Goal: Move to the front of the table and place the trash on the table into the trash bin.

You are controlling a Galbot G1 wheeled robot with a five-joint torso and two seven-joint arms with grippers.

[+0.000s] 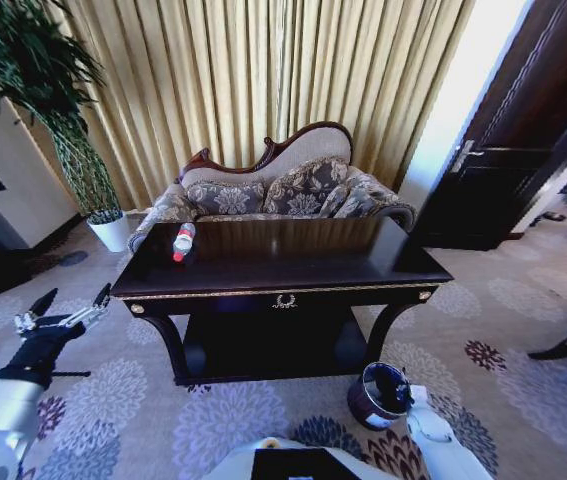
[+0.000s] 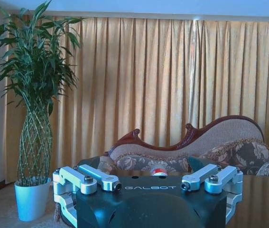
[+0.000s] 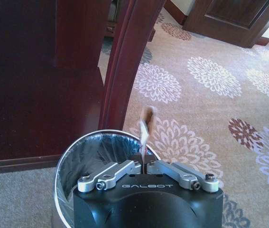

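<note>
Head view, your listing: table point(image 1: 363, 262) with one clear bottle, red label point(image 1: 183, 241), lying near its left end; dark trash bin point(image 1: 378, 393) on the carpet by the right front leg. Left gripper point(image 1: 71, 305) is held level above tabletop height, left of the table, fingers spread apart. Right wrist view adds what you miss from above: right gripper point(image 3: 145, 166) over the bin's lined mouth, fingers pinched together on a thin wrapper scrap point(image 3: 145, 130), blurred. Bottle label point(image 2: 158, 170) barely clears the left gripper's body in the left wrist view.
</note>
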